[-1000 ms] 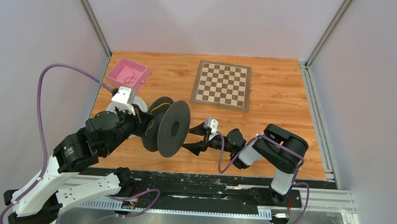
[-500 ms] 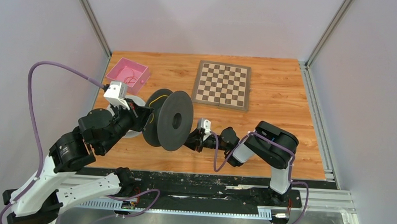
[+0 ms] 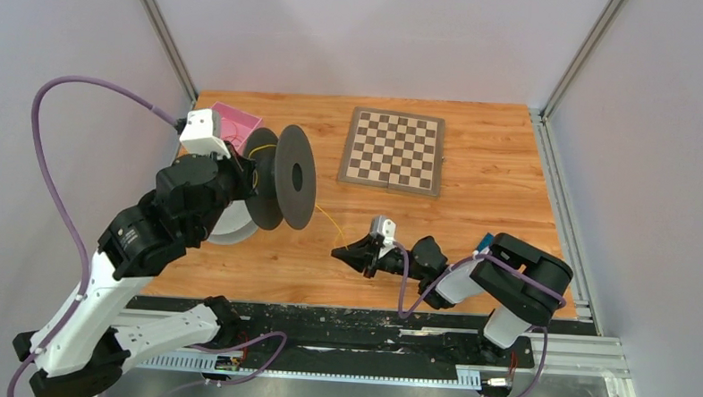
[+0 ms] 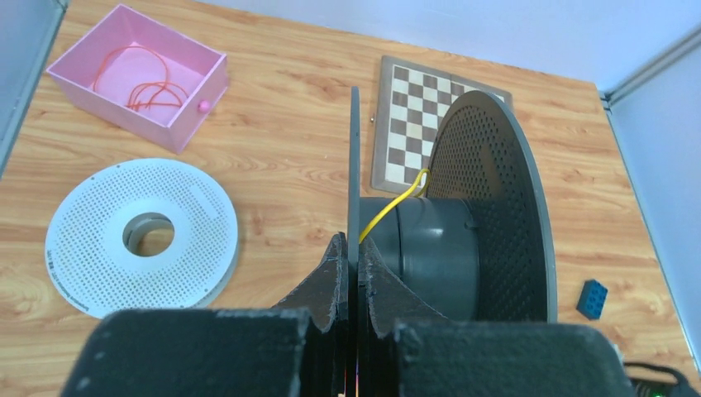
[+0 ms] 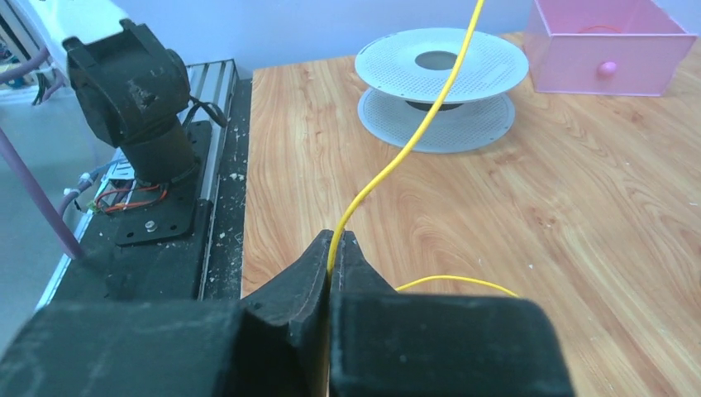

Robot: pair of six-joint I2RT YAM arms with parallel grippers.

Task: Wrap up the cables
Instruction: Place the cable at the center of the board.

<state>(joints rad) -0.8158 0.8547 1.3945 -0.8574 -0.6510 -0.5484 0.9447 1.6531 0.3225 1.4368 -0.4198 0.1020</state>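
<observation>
Right wrist view: right gripper is pressed shut, pinching the yellow cable, with a slack bit lying on the table just beside it. From that pinch the strand climbs away and left to the hub of the black spool, which the left gripper clamps by one flange, held on edge. Way back, the orange cable sits in the pink box, so I'd guess winding hinges on that yellow line between the hands.
</observation>
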